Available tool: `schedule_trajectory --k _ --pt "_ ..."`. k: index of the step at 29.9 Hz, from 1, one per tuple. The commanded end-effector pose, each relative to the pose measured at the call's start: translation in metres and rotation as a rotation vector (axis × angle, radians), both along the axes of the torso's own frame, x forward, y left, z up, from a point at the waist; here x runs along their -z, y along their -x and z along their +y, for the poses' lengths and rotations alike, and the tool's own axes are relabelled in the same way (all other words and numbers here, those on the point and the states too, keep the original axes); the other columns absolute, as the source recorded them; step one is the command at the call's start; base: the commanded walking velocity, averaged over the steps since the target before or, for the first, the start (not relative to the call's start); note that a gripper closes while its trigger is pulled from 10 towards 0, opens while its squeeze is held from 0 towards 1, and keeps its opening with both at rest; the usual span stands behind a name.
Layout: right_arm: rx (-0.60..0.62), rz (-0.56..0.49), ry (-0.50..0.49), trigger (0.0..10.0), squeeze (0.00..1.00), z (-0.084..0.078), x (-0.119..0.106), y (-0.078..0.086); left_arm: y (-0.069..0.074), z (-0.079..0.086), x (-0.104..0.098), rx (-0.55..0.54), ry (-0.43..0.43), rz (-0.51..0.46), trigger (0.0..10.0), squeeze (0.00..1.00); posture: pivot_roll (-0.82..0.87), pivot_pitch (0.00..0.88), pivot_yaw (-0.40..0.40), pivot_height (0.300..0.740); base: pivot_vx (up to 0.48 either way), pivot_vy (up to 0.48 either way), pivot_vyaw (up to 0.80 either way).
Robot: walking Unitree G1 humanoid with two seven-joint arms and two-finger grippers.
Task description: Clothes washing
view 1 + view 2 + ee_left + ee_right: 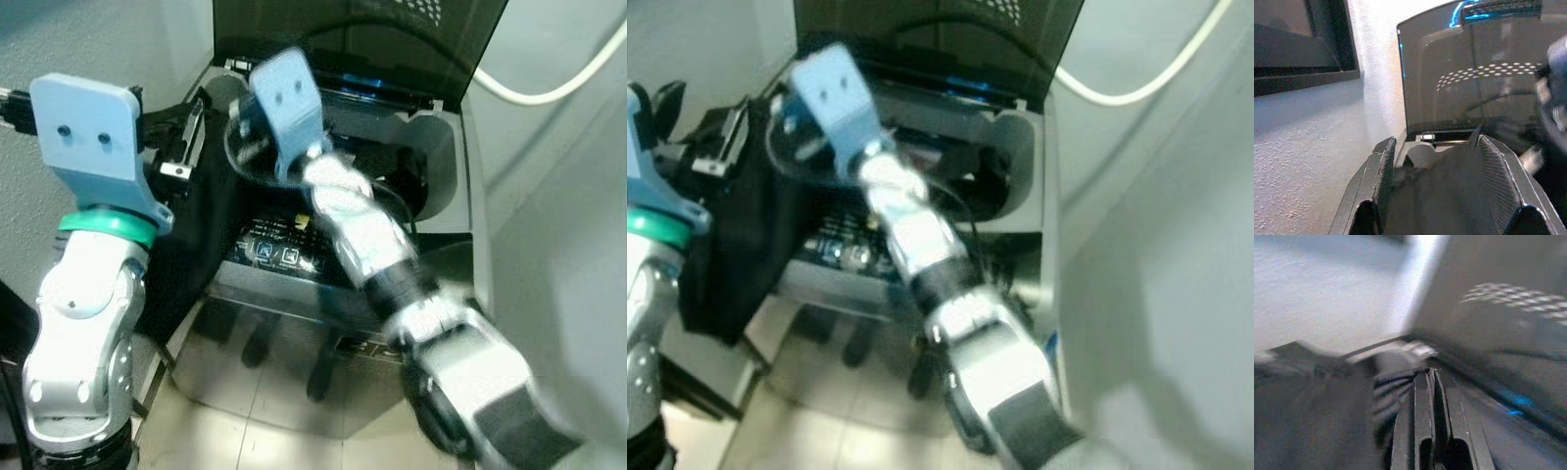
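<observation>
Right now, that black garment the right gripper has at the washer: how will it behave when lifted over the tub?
The black cloth garment is probably floppy: it hangs in folds below the right gripper. It will likely sag and could snag on the grey top-loading washer's rim. It seems light, carried by one pinch.

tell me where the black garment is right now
The black garment hangs from the right gripper, draped over the left front edge of the open top-loading washing machine, beside its control panel.
</observation>
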State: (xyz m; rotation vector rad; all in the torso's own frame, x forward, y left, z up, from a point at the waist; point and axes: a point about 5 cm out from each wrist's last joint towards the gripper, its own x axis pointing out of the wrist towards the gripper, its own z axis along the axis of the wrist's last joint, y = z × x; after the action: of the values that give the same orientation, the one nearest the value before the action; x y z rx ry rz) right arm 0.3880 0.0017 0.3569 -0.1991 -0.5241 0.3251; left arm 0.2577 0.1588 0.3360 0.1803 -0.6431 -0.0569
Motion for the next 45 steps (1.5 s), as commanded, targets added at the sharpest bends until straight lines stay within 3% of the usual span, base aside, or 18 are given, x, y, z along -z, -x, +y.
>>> schedule_trajectory --k 1,4,6,8,12,14,17,18,19,23,25,26,29,33,37,43,44,45 --pt "0.082 0.059 -0.083 10.0 0.00 -0.011 0.006 -0.008 0.002 -0.003 0.000 0.009 0.002 -0.011 10.0 0.00 0.18 0.163 -0.069 0.740 0.000 0.000 0.00" --pt "0.158 0.085 -0.178 10.0 0.00 -0.025 -0.001 -0.014 0.002 -0.003 0.001 0.006 0.002 -0.012 10.0 0.00 0.19 0.162 -0.075 0.740 0.000 0.000 0.00" --pt "0.332 0.079 -0.366 10.0 0.00 -0.061 -0.022 -0.020 0.004 -0.002 0.002 -0.004 0.002 -0.012 10.0 0.00 0.20 0.163 -0.080 0.740 0.000 0.000 0.00" --pt "0.381 0.067 -0.423 10.0 0.00 -0.073 -0.029 -0.021 0.005 -0.002 0.002 -0.007 0.002 -0.012 10.0 0.00 0.20 0.163 -0.080 0.740 0.000 0.000 0.00" --pt "0.441 0.016 -0.471 10.0 0.00 -0.087 -0.039 -0.019 0.006 -0.002 0.002 -0.012 0.002 -0.011 10.0 0.00 0.21 0.165 -0.080 0.740 0.000 0.000 0.00" --pt "0.534 -0.090 -0.532 10.0 0.00 -0.109 -0.056 -0.015 0.007 -0.002 0.002 -0.013 0.002 -0.010 10.0 0.00 0.21 0.168 -0.071 0.740 0.000 0.000 0.00" --pt "0.534 -0.090 -0.532 10.0 0.00 -0.109 -0.056 -0.015 0.007 -0.002 0.002 -0.013 0.002 -0.010 10.0 0.00 0.21 0.168 -0.071 0.740 0.000 0.000 0.00" --pt "0.611 -0.216 -0.567 10.0 0.00 -0.132 -0.075 -0.007 0.006 -0.003 0.004 -0.006 0.000 -0.002 10.0 0.00 0.20 0.167 -0.060 0.740 0.000 0.000 0.00" --pt "0.618 -0.266 -0.555 10.0 0.00 -0.137 -0.083 -0.003 0.006 -0.004 0.005 0.000 0.000 0.002 10.0 0.00 0.20 0.166 -0.058 0.740 0.000 0.000 0.00" --pt "0.568 -0.286 -0.483 10.0 0.00 -0.132 -0.088 -0.002 0.004 -0.006 0.006 0.011 0.000 0.007 10.0 0.00 0.19 0.164 -0.054 0.740 0.000 0.000 0.00" --pt "0.432 -0.197 -0.308 10.0 0.00 -0.101 -0.068 -0.012 0.004 -0.009 0.006 0.021 -0.008 0.006 10.0 0.00 0.19 0.163 -0.050 0.740 0.000 0.000 0.00" --pt "0.432 -0.197 -0.308 10.0 0.00 -0.101 -0.068 -0.012 0.004 -0.009 0.006 0.021 -0.008 0.006 10.0 0.00 0.19 0.163 -0.050 0.740 0.000 0.000 0.00" --pt "0.056 -0.083 -0.163 10.0 0.00 -0.054 -0.036 -0.015 0.004 -0.009 0.008 0.019 -0.025 0.016 10.0 0.00 0.19 0.167 -0.053 0.740 0.000 0.000 0.00" --pt "-0.385 -0.102 0.016 10.0 0.00 -0.025 -0.014 0.002 0.007 -0.011 0.013 0.034 -0.063 0.033 10.0 0.00 0.19 0.165 -0.054 0.740 0.000 0.000 0.00" --pt "-0.562 -0.138 0.081 10.0 0.00 -0.021 -0.002 0.014 0.008 -0.011 0.010 0.024 -0.071 0.016 10.0 0.00 0.19 0.165 -0.054 0.740 0.000 0.000 0.00" --pt "-0.619 -0.146 0.181 10.0 0.00 -0.019 0.022 0.023 0.007 -0.006 0.004 -0.018 -0.080 -0.018 10.0 0.00 0.20 0.157 -0.050 0.740 0.000 0.000 0.00" --pt "-0.626 -0.147 0.218 10.0 0.11 -0.019 0.031 0.027 0.007 -0.005 0.002 -0.029 -0.085 -0.026 10.0 0.00 0.20 0.155 -0.047 0.740 0.000 0.000 0.00" --pt "-0.628 -0.148 0.297 10.0 1.00 -0.023 0.041 0.031 0.008 -0.005 0.001 -0.030 -0.090 -0.029 10.0 0.00 0.20 0.152 -0.044 0.740 0.000 0.000 0.00"
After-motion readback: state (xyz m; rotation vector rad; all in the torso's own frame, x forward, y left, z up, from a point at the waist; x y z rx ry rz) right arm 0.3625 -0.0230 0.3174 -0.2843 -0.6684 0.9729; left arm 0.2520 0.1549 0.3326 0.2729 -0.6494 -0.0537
